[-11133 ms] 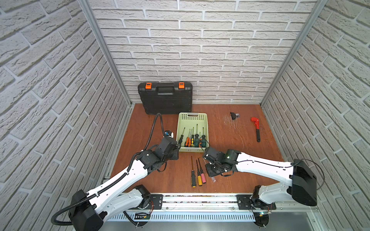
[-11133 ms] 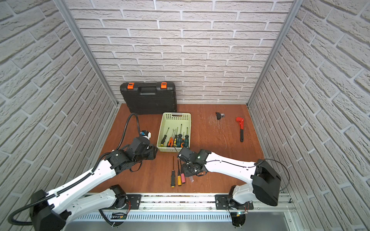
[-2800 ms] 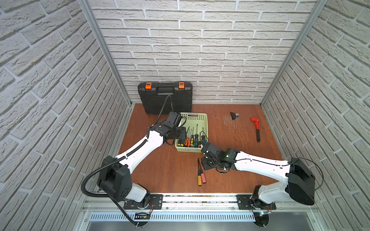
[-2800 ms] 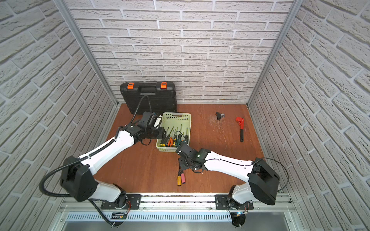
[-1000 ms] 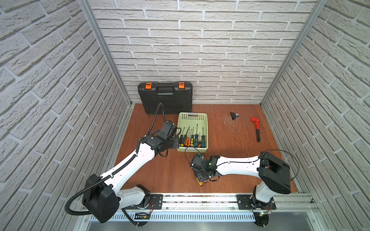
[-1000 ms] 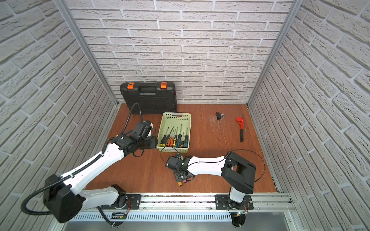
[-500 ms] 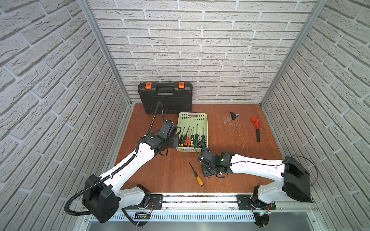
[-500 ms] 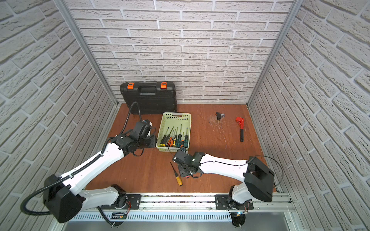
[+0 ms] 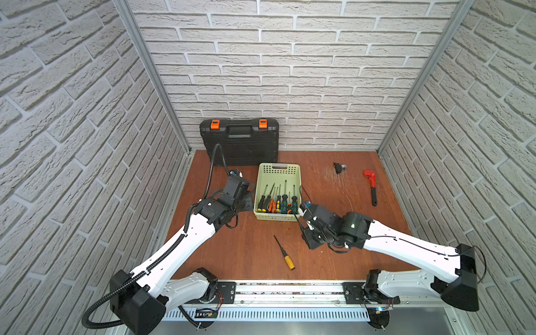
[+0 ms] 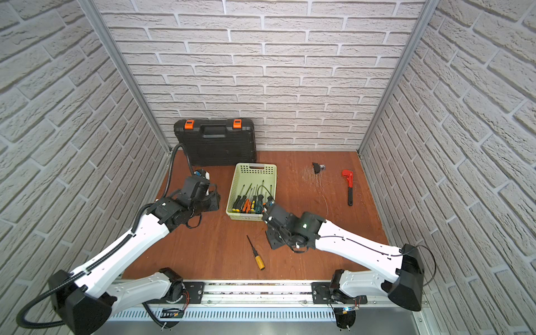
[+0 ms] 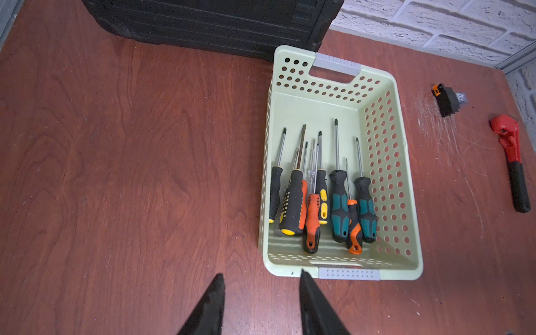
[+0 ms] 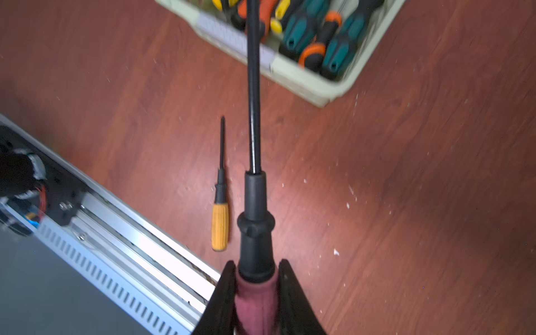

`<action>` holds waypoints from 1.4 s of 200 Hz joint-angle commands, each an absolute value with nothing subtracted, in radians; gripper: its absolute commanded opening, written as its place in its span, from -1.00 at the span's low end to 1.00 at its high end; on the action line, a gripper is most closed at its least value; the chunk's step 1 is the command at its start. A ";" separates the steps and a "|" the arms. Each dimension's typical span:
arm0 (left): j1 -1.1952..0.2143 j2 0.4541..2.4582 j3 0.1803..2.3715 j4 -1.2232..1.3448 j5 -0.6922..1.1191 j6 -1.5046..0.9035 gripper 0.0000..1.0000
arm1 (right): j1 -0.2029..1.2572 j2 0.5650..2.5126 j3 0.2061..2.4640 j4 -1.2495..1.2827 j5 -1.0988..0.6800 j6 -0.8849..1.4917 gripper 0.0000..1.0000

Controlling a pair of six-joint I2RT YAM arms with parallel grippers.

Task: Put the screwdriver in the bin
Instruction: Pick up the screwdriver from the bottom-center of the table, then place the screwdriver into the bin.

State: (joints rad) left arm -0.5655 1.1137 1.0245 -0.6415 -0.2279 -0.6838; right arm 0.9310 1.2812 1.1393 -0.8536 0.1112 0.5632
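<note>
one screwdriver (image 12: 255, 203) clamped by its handle in right jaws, shaft reaching the bin (image 9: 278, 169) near rim. about nine screwdrivers (image 11: 339, 203) inside; one yellow screwdriver (image 9: 284, 253) on open desk (image 9: 246, 246). left jaws part open, empty, beside bin.

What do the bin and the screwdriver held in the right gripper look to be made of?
The bin looks like moulded plastic, pale green and matt: rows of round holes through thin walls and a rounded rim. The held screwdriver has a dark metal shaft with a glossy streak, a black plastic-looking collar and a maroon grip, either rubbery or plastic; the blur leaves that open.
</note>
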 commanded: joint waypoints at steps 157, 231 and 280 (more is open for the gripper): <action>-0.548 0.985 0.944 -0.600 -0.255 -0.690 -0.10 | 0.643 1.963 1.535 -0.632 0.054 0.680 -0.89; -0.543 0.971 0.928 -0.594 -0.241 -0.692 -0.09 | 0.643 2.009 1.501 -0.649 0.085 0.721 -0.85; -0.542 0.980 0.934 -0.610 -0.221 -0.696 0.03 | 0.643 2.024 1.510 -0.638 0.071 0.719 -0.40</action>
